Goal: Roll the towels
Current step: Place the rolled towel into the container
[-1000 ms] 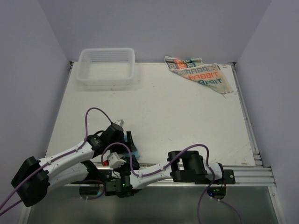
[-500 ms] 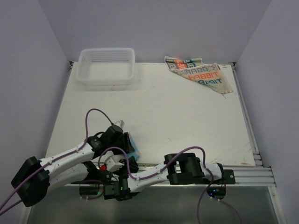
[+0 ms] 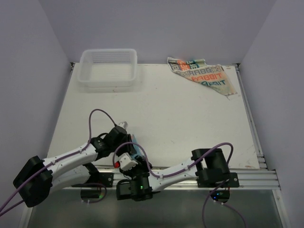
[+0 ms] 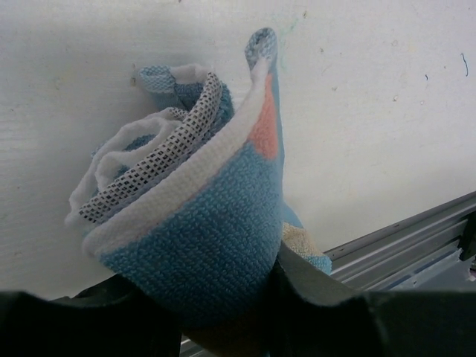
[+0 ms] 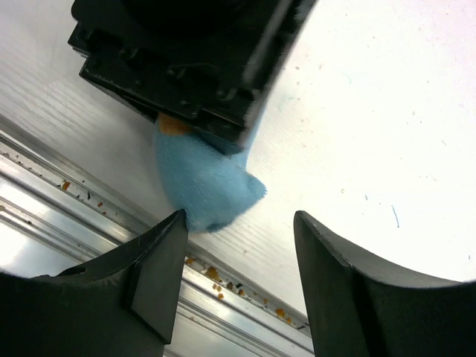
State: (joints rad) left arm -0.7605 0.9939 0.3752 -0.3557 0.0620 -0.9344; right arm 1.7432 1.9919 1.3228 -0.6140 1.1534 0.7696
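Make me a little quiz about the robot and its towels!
1. True or false: the blue towel is rolled up.
2. The left hand: A) grips that towel, B) hangs wide open, holding nothing.
3. Fill in: the lettered towel lies unrolled at the far ___ corner of the table.
Key: 1 true; 2 A; 3 right.

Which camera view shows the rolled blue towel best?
The left wrist view: the blue towel fills the frame, its spiral layers plain, pinched in the left end effector. The top external view shows only a small blue sliver; the right wrist view, only its blue tip below the left end effector.
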